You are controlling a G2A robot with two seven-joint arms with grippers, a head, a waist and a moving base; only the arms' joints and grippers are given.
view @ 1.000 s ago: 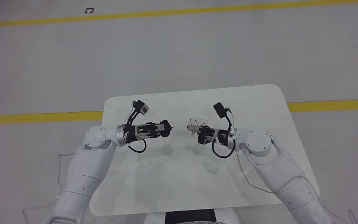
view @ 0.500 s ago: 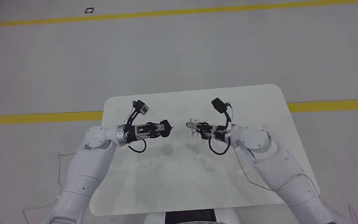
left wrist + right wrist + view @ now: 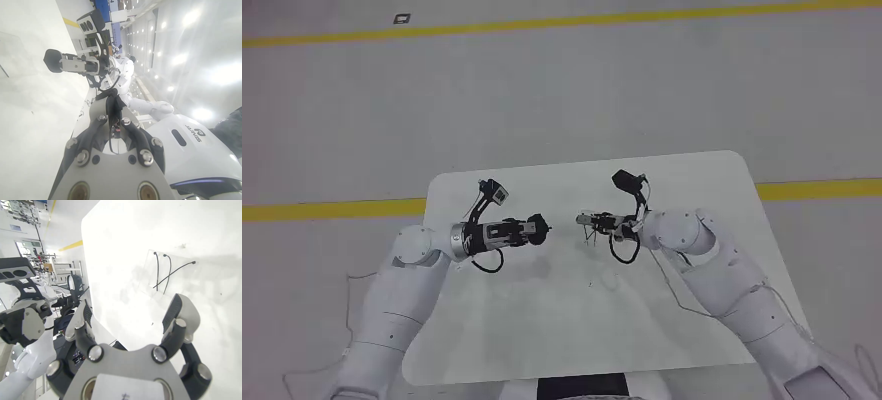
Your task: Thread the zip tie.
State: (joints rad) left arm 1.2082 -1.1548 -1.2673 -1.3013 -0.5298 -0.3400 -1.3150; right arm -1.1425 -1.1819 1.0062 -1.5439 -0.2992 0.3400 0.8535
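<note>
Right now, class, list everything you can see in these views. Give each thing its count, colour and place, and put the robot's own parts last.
Zip ties: three, black, lying on the clear sheet, one across another.
Clear sheet: one, transparent, flat on the table near its middle.
Table: one, white, with rounded corners, in front of the robot.
Floor lines: two, yellow, on the grey floor, one beyond the table and one running behind it.
Left end effector: one, grey and black, shut, above the table and facing the other arm.
Right end effector: one, grey and black, open, above the table near the zip ties.
</note>
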